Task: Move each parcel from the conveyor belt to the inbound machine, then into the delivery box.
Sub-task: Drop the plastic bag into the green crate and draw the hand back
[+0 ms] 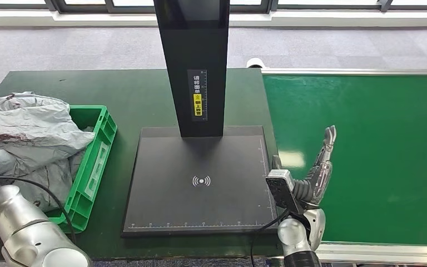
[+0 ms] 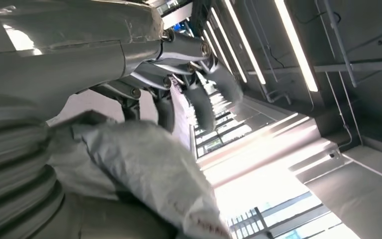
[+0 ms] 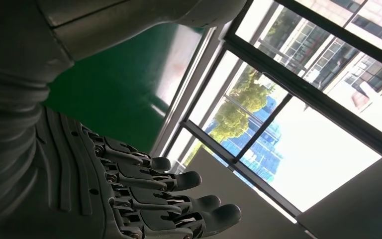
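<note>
My right hand hangs open over the bare green conveyor belt, at 3 o'clock from the scanner plate. My left hand pinches a grey parcel bag near the green crate, at 9 o'clock. Risk: the slack bag catches on the crate rim or slips out.

A dark green worktop fills the near ground. Beyond it lies grey carpeted floor, ending at a pale sill below a window frame along the far wall. In the right wrist view, large windows with dark frames show green trees and a blue-glazed building outside. The left wrist view catches long ceiling strip lights.
</note>
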Controlling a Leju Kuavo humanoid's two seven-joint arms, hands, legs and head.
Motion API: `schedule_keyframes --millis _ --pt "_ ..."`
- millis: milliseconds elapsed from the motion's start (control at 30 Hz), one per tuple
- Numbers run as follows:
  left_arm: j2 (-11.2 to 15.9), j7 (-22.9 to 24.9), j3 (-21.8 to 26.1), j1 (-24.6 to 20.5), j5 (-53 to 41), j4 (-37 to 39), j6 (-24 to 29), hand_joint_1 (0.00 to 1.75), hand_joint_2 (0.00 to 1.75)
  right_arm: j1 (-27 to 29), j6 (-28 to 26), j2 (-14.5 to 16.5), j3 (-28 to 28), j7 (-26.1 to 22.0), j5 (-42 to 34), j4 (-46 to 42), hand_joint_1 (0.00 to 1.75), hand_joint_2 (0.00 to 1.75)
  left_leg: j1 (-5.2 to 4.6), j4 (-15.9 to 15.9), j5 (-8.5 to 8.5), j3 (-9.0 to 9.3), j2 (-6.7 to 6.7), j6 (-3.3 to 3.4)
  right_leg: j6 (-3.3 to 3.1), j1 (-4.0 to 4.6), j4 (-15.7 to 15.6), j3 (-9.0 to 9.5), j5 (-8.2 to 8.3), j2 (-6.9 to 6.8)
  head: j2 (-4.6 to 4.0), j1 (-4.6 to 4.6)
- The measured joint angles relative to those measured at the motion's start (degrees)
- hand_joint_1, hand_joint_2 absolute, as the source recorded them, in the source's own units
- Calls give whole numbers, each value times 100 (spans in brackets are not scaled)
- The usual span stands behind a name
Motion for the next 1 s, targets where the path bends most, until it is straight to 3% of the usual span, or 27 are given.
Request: schedule_keyframes --millis 33,167,567,1000 --pt "0 0 0 6 52 -43 0 0 175 -1 0 0 -1 -4 5 16 0 175 0 0 0 0 0 0 0 0 0 0 0 0 1 0" --pt "0 0 -1 60 307 -249 0 0 0 -4 0 0 -24 -8 50 89 0 175 0 0 0 1 0 0 0 0 0 1 0 0 -1 0" --pt "-25 0 -7 97 33 -268 0 0 0 -12 0 0 -67 69 122 244 0 175 0 0 0 1 0 0 0 0 0 0 0 0 -1 0" --pt "-56 0 -347 297 771 -65 0 0 0 -20 0 0 -98 130 180 349 0 175 0 0 0 2 1 0 0 0 0 0 0 0 -1 0"
